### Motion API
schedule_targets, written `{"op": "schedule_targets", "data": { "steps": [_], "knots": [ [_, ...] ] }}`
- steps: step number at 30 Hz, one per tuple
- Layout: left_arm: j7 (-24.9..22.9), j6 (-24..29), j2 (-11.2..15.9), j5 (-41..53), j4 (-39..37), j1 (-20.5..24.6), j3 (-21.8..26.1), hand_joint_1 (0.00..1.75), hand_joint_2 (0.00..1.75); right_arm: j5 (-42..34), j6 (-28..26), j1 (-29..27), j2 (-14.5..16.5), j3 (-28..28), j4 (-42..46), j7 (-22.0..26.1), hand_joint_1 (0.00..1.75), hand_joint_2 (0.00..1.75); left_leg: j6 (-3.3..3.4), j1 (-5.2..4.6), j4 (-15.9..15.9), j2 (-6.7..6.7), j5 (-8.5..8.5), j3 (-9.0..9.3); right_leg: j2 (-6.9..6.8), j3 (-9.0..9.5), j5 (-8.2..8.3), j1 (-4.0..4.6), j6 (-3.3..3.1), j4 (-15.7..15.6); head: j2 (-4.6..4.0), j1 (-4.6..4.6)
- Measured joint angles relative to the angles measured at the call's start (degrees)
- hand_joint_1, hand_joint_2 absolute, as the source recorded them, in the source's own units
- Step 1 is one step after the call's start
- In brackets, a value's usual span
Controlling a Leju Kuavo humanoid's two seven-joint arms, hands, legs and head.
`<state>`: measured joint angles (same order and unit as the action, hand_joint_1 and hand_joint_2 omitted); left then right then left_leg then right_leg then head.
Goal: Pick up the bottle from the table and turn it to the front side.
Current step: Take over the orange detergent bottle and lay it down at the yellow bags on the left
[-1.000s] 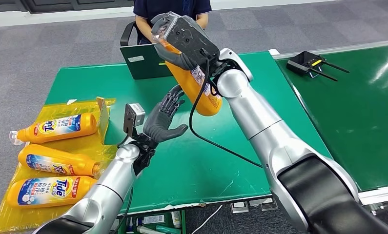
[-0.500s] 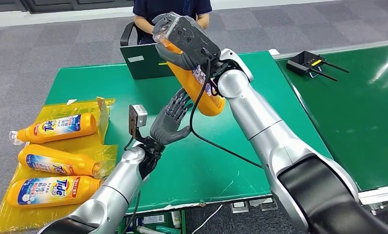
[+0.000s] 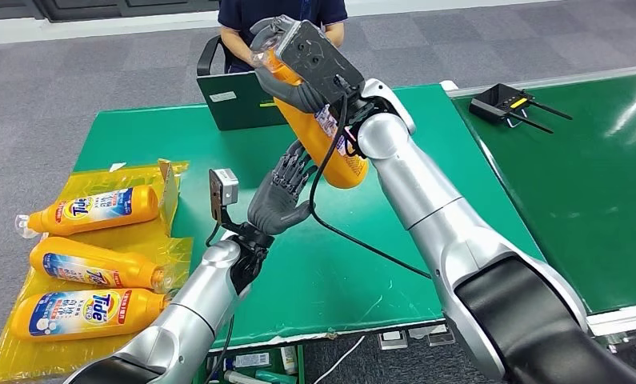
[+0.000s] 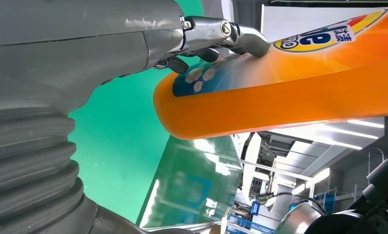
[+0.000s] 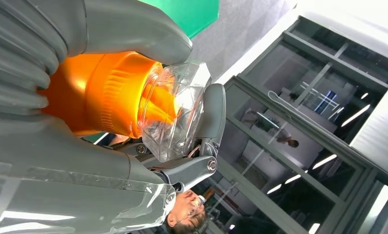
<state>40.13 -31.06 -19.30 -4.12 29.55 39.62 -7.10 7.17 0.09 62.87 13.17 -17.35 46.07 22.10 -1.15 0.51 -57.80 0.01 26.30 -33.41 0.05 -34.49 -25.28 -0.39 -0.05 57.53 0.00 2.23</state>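
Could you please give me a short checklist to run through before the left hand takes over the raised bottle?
1. Right hand grips the bottle near its cap: ok.
2. Bottle lifted off the green table: ok.
3. Left hand under the bottle's lower end, fingers apart: ok.
4. Left hand's fingertips touch the bottle by the wrist view; firm hold: cannot tell.
5. Front label facing forward: cannot tell.
6. Black cable hanging between the arms, free of the left hand: cannot tell.
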Motion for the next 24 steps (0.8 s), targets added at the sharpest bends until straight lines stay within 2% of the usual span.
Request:
{"op": "schedule_targets", "data": {
  "steps": [9, 24],
  "knots": [
    [0.0, 0.3, 0.0, -0.3, -0.1, 0.3, 0.0, 0.0, 1.75, -0.6, 0.6, 0.0, 0.2, 0.0, 0.0, 0.1, 1.75, 1.75, 0.0, 0.0, 0.0, 0.0, 0.0, 0.0, 0.0, 0.0, 0.0, 0.0, 0.0, 0.0, 0.0, 0.0],
    [0.2, 6.3, -0.7, -2.5, -2.9, 2.8, 0.0, 0.0, 1.75, -2.4, 1.6, -1.5, 3.2, 0.0, 0.7, -0.2, 1.75, 1.75, 0.0, 0.01, 0.0, 0.0, 0.0, -0.01, -0.01, 0.0, 0.0, 0.0, 0.0, 0.0, 0.0, 0.0]
  ]
}}
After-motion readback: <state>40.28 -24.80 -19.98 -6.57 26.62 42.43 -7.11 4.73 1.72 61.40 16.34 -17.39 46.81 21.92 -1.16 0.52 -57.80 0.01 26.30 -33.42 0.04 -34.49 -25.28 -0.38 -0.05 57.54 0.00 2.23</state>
